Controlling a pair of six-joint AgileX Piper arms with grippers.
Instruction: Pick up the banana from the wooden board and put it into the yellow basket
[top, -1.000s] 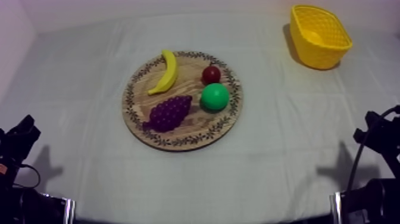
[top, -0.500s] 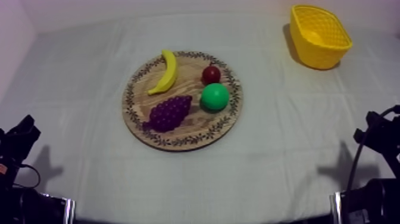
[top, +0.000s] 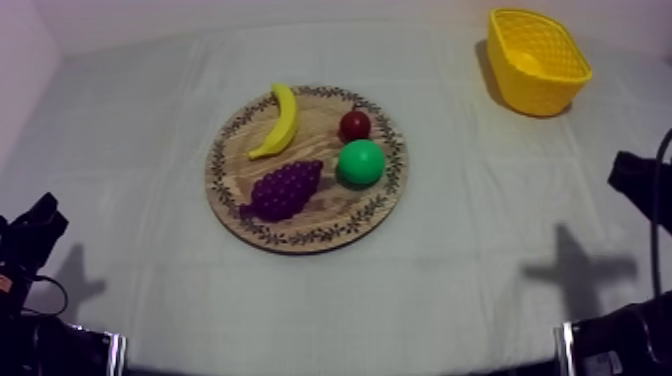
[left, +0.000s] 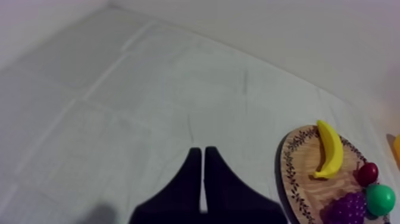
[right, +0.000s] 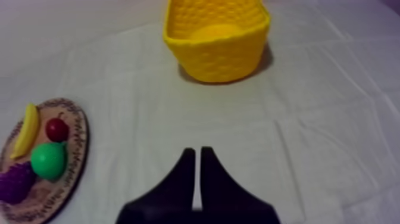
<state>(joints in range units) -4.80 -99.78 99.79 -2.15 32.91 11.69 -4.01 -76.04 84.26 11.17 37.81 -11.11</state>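
On board (top: 232, 162), banana (top: 281, 118) unobstructed

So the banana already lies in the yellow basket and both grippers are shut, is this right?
Not quite: the banana lies on the wooden board, not in the yellow basket, as the top view shows. The left gripper and the right gripper are shut, as you say.

A robotics lab setup, it seems: a cloth-draped table (top: 120, 150) against bare pale walls (top: 250, 12), staged with toy fruit (top: 360, 162).

Board (right: 78, 149) & grapes (right: 14, 182) cut off at edge (rt wrist view).
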